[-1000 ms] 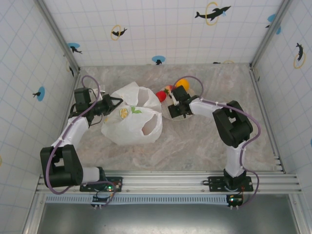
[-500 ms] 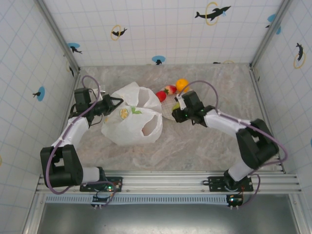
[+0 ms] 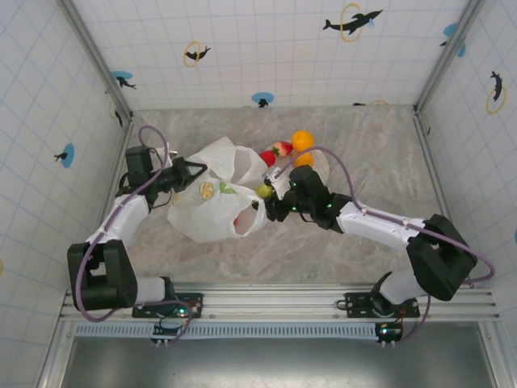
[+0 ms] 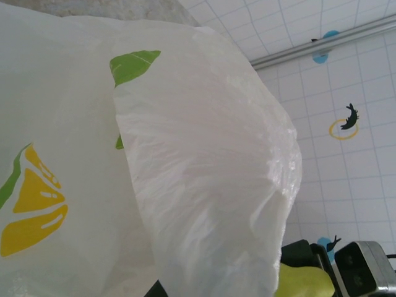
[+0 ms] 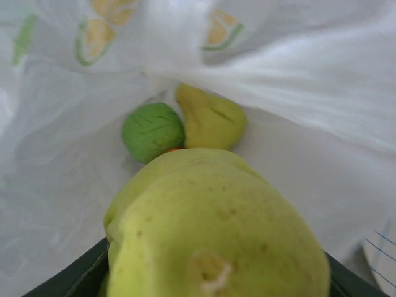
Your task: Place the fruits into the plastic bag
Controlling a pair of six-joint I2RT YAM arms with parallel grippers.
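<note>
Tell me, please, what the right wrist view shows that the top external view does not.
Right wrist adds a green round fruit and a second pear lying inside the plastic bag. Top external adds the apple, strawberry, oranges and plate beside the bag, and the left tool at its edge. Both share the bag and the pear held in the right tool.

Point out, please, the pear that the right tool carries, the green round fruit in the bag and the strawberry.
Carried pear (image 5: 216,229), right wrist view, middle of its skin.
Green round fruit (image 5: 153,131), right wrist view, centre of its surface.
Strawberry (image 3: 281,149), top external view, its red body.
</note>
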